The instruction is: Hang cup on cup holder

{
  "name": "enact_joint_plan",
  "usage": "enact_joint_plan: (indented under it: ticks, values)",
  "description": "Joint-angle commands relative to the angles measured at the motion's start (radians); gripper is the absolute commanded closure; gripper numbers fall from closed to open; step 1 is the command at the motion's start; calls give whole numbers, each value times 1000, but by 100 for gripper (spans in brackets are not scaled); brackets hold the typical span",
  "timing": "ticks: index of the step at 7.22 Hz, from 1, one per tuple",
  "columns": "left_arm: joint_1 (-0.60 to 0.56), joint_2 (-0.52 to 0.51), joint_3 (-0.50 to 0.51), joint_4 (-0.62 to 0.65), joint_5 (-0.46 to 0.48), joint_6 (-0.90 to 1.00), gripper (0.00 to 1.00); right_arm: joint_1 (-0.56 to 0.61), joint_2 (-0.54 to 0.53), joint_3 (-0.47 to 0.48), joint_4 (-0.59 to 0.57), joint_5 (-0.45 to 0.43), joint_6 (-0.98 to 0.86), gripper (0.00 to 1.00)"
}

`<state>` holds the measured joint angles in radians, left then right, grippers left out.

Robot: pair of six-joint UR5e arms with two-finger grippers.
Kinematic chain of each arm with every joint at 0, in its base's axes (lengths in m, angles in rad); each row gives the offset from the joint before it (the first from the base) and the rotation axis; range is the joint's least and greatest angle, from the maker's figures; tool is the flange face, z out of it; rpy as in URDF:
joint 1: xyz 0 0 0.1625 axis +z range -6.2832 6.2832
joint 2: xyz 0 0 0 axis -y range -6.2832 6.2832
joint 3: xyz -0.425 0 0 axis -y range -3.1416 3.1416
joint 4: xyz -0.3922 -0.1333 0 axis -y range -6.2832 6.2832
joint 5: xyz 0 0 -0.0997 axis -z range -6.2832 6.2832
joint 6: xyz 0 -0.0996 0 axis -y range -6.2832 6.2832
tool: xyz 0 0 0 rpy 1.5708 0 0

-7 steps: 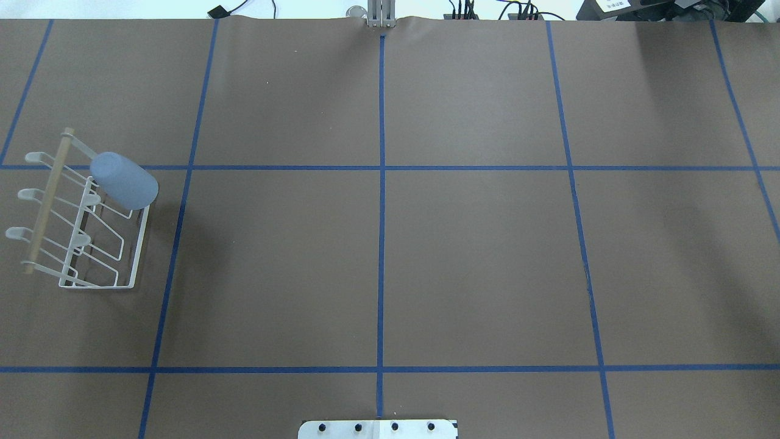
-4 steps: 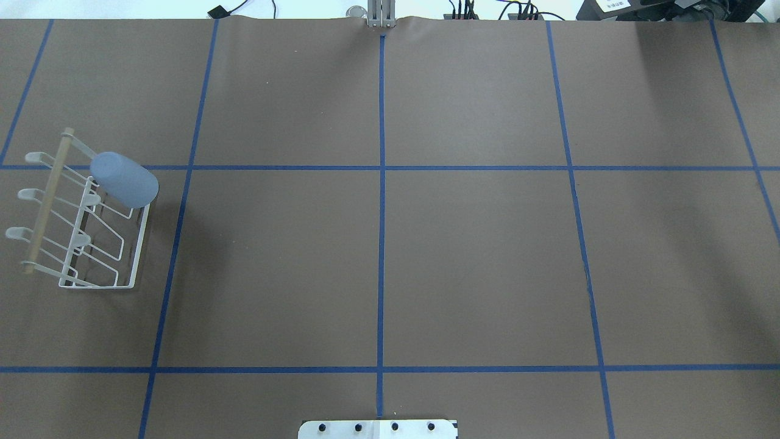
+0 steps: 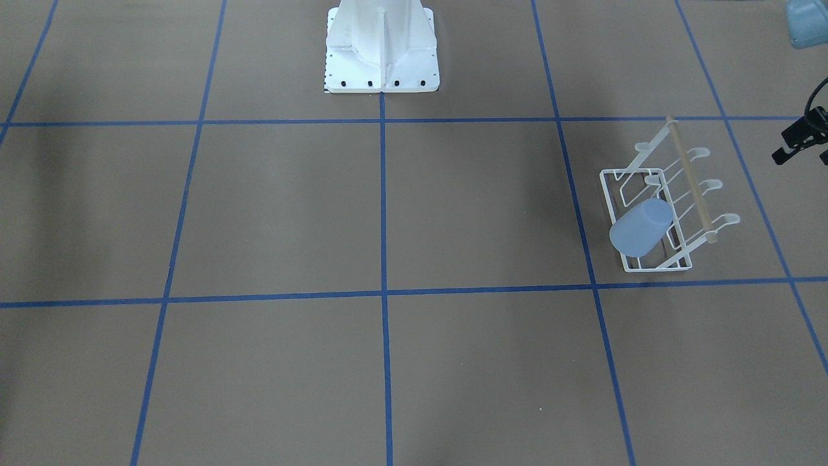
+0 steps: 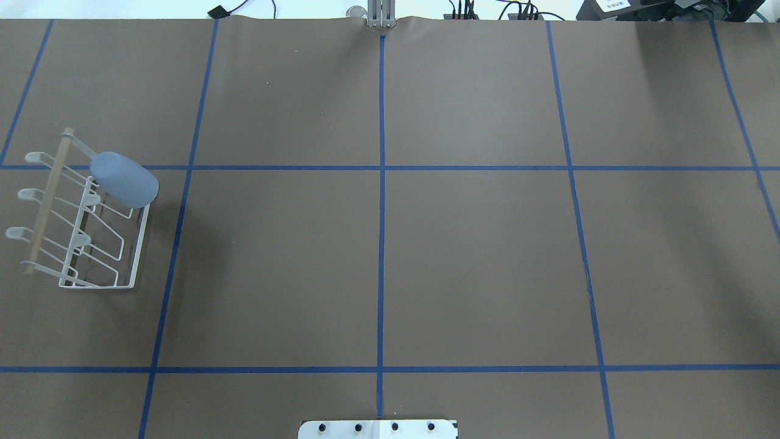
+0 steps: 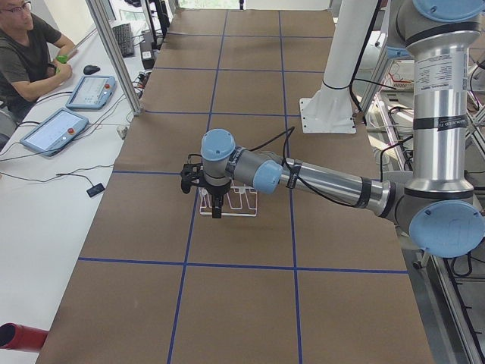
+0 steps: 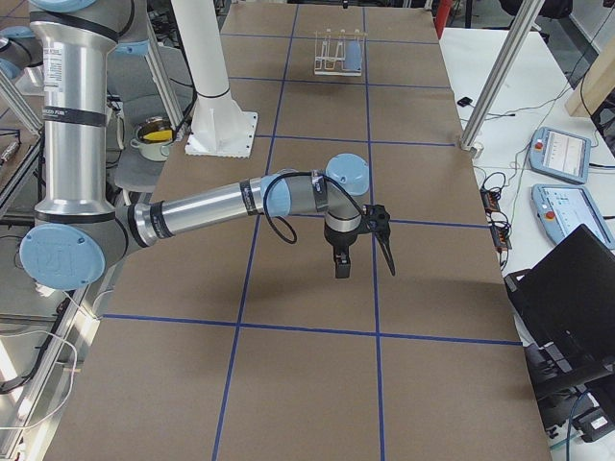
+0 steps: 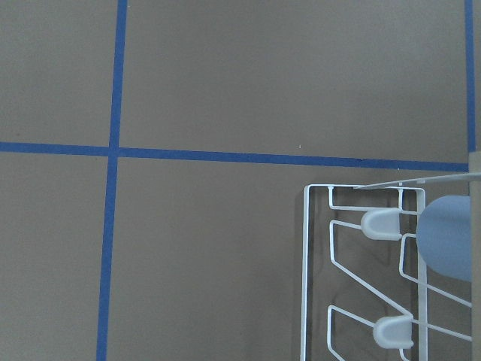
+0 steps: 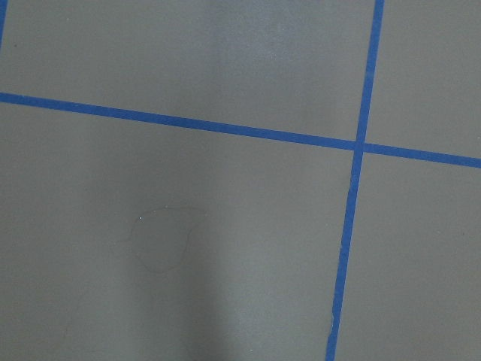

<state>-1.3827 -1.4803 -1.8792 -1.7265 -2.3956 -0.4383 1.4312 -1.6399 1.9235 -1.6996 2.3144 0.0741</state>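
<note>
At the surface's (image 4: 487, 274) left edge, a small blue-grey plastic tumbler (image 4: 125, 180) sits tilted over a slanted prong of the white wire rack (image 4: 47, 200), apparently hung. The left pincer (image 5: 215, 206) hovers above it and the right pincer (image 6: 366, 271) hangs well apart; the left one is spread wide open, but whether the right one is spread or closed cannot be told.

The table (image 4: 475, 256) is covered edge to edge in brown paper, marked off into big squares by blue tape lines (image 4: 381, 244). The white wire cup holder (image 4: 91, 199) stands on it near the robot's left end, and the foot plate of a white post is bolted on at the middle of the robot's side.
</note>
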Motion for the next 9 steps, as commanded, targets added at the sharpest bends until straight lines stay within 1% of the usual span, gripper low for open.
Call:
enact_joint_plan:
  ticks: [1, 2, 3, 4, 6, 8, 9]
  values:
    - [-4, 12, 8, 1, 10, 3, 2, 0, 0, 0, 0, 2, 0, 0]
    - [-6, 12, 12, -2, 51, 3, 2, 0, 3, 0, 0, 0, 1, 0]
    - [-4, 11, 29, -4, 112, 9, 2, 0, 3, 0, 0, 0, 1, 0]
    - [-6, 14, 35, -5, 140, 13, 2, 0, 3, 0, 0, 3, 1, 0]
    - [-6, 14, 78, -5, 133, 12, 2, 0, 3, 0, 0, 2, 1, 0]
    - [-19, 14, 100, 7, 128, 9, 2, 0, 3, 0, 0, 3, 1, 0]
    - [-65, 14, 124, 7, 66, 9, 2, 0, 5, 2, 0, 3, 1, 0]
